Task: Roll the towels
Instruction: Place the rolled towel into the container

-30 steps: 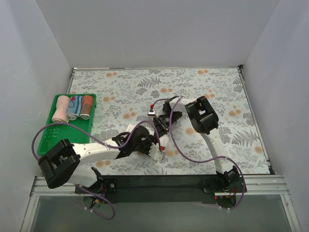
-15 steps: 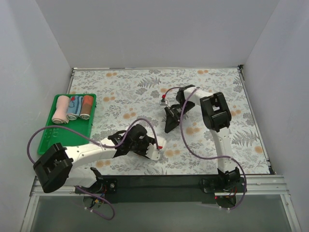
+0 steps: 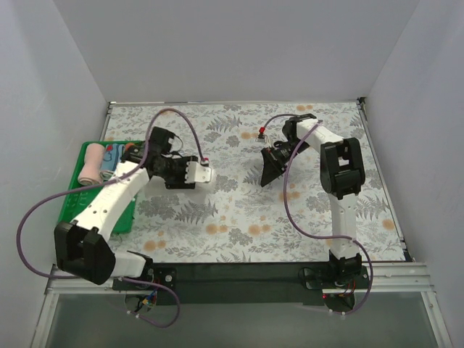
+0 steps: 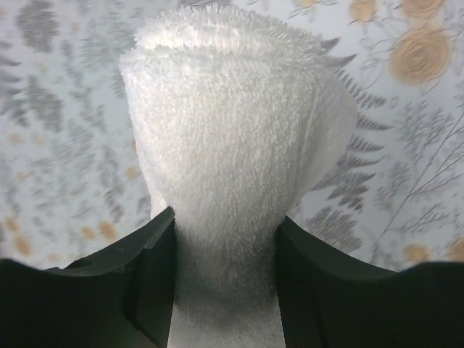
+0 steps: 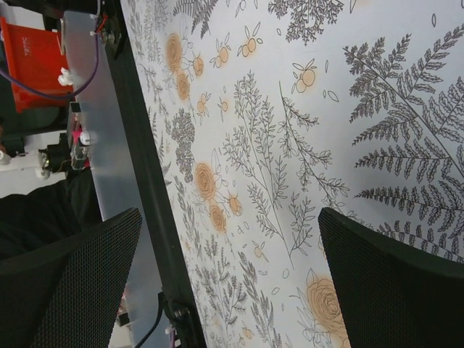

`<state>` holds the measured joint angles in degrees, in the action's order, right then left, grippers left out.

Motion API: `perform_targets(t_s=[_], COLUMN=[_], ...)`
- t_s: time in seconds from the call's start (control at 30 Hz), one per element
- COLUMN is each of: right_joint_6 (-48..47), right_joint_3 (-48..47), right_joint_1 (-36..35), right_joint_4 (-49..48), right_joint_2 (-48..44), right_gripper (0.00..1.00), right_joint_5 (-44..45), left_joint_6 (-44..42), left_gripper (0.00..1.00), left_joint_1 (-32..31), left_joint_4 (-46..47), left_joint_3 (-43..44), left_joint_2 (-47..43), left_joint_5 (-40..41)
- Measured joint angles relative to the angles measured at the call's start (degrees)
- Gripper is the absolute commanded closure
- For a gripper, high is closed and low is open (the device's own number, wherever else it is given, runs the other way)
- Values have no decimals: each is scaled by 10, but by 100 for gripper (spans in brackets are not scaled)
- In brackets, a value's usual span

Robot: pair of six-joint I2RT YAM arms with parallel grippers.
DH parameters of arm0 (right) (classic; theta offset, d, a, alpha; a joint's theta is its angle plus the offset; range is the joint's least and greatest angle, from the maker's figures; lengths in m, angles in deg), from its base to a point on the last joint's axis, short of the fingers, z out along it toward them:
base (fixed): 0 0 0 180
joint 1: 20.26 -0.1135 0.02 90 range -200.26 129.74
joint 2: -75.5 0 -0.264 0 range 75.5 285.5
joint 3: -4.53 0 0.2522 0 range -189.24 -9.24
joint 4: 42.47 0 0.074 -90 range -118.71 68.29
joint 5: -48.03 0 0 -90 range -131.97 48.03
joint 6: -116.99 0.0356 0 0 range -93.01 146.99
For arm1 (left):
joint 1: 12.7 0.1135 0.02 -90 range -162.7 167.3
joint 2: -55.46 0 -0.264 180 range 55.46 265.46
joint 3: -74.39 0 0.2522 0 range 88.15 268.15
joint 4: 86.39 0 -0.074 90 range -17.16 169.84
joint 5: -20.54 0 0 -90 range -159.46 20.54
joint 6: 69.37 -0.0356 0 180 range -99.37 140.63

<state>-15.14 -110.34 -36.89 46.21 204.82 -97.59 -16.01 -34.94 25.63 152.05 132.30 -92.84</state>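
A rolled cream-white towel (image 4: 232, 145) fills the left wrist view, and my left gripper (image 4: 225, 275) is shut on its lower part. Seen from above, that gripper (image 3: 190, 172) holds the white roll (image 3: 203, 174) over the floral table, just right of the green tray (image 3: 78, 196). A rolled salmon-pink towel (image 3: 91, 163) lies at the tray's far end. My right gripper (image 3: 266, 176) hangs open over the middle right of the table. Its wrist view shows its fingers (image 5: 72, 283) wide apart around the gripper's midpoint (image 5: 228, 283), with only tablecloth between them.
Two more rolled cloths lie next to the pink one in the tray, a bluish one (image 3: 109, 161) and an orange one (image 3: 131, 154) partly behind my left arm. White walls enclose the table. The black near rail (image 5: 145, 181) runs along the table's edge.
My left arm has carried the white roll from the near middle of the table up and left toward the tray. My right gripper has let go, opened wide and drawn back to the right.
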Motion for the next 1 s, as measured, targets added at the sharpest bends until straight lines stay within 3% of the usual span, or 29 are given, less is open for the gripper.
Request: perform_targets(t_s=[0.2,0.37,0.47,0.7,1.0], right_joint_6=[7,17,22,33,47], right_joint_3=[1,2,3,5,7], right_joint_1=[1,1,1,1,1], right_joint_4=[0,0,0,0,0], right_joint_2=[-18,-22,-23,-27,-35], right_gripper=[2,1,1,1,1], right_joint_5=[2,3,5,14,15], left_joint_6=[-177,-370,-468,-470,-470], left_gripper=[100,100,100,100,100], left_joint_1=[189,419,520,627,688], left_joint_4=[-106,-182,-201,-224,-211], left_joint_3=[119,128,126,114,27], left_joint_2=[-8,3,22,90,143], left_joint_5=[-64,-108,-119,-126,-106])
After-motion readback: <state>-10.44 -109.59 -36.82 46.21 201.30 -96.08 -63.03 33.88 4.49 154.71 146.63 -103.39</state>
